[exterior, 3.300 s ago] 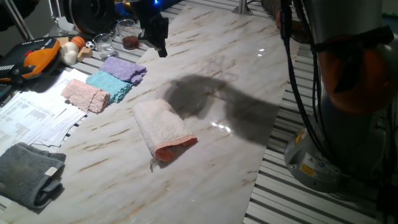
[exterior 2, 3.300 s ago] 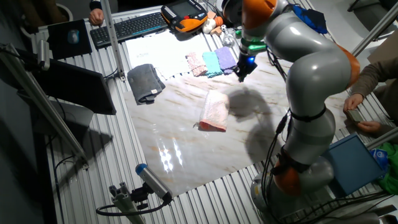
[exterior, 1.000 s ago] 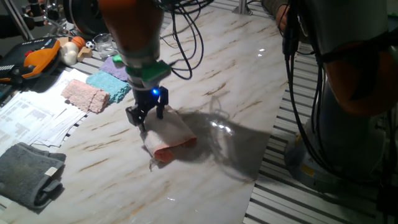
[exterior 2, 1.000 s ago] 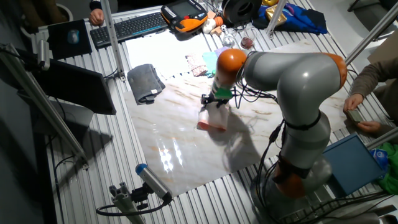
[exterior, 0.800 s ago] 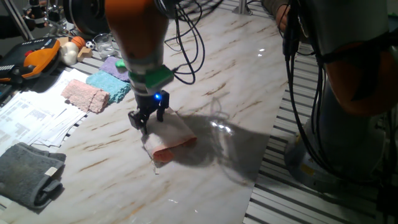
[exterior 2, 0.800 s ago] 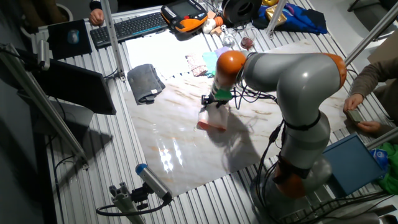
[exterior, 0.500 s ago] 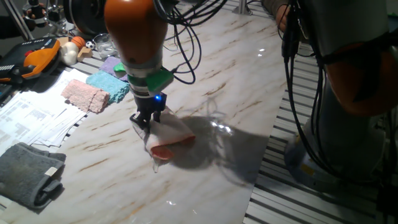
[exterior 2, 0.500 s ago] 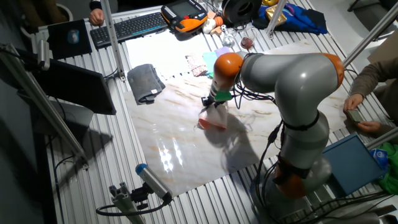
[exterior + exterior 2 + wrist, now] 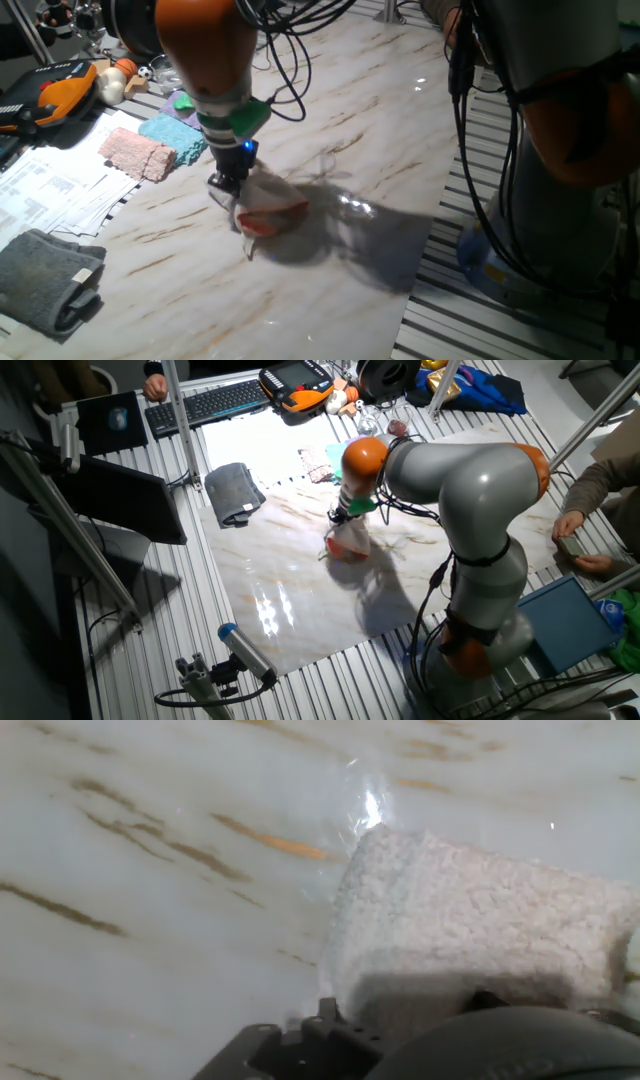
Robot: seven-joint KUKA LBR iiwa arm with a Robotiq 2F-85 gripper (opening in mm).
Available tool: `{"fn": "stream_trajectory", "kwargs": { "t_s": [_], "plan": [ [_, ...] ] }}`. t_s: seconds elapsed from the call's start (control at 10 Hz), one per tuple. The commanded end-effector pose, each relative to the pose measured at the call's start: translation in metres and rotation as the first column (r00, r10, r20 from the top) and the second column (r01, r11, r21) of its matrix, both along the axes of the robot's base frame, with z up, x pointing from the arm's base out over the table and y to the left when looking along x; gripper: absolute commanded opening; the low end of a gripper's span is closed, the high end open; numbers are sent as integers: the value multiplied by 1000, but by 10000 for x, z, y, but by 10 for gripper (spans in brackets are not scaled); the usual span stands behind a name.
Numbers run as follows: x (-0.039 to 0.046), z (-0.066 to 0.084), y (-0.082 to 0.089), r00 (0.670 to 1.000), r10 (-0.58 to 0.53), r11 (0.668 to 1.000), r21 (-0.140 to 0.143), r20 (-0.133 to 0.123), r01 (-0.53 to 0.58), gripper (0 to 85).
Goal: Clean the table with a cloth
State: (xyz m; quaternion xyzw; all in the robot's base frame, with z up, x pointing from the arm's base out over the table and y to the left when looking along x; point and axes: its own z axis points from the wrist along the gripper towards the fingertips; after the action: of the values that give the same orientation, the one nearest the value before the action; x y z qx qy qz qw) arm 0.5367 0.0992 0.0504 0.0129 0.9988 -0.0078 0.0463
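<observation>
The cloth (image 9: 268, 208) is a pale pinkish-white fluffy towel with an orange-red edge. It hangs bunched from my gripper (image 9: 231, 187), which is shut on its far end over the middle of the white marble table (image 9: 340, 120). Its orange edge hangs low, close to the tabletop. In the other fixed view the gripper (image 9: 341, 520) holds the cloth (image 9: 350, 541) just above the table (image 9: 290, 600). In the hand view the cloth (image 9: 470, 935) fills the right side, right below the fingers, over the veined table (image 9: 150, 860). The fingertips are hidden by the cloth.
A salmon-pink cloth (image 9: 138, 152) and a teal cloth (image 9: 177, 134) lie at the table's left edge. A grey towel (image 9: 45, 277) lies at the near left corner beside papers (image 9: 50, 180). The robot base (image 9: 540, 240) stands at the right. A person's arm (image 9: 595, 485) is at the far right.
My gripper came down onto the flat cloth, shut on its end and lifted it. The cloth now hangs bunched and has shifted slightly left with the gripper.
</observation>
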Motion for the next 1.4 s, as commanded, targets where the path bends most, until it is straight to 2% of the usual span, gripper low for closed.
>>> {"fn": "stream_trajectory", "kwargs": {
  "t_s": [0.0,0.3,0.5,1.0,1.3],
  "plan": [
    [40,-25,-71,1000,13,1000,-3,7,-13,0],
    [158,-33,-218,999,46,999,-11,11,-46,0],
    [245,-16,-391,997,79,997,-14,9,-79,0],
    [365,-49,-893,988,157,987,-23,12,-156,0],
    [369,11,-1113,983,185,982,-33,8,-185,0]
  ]
}}
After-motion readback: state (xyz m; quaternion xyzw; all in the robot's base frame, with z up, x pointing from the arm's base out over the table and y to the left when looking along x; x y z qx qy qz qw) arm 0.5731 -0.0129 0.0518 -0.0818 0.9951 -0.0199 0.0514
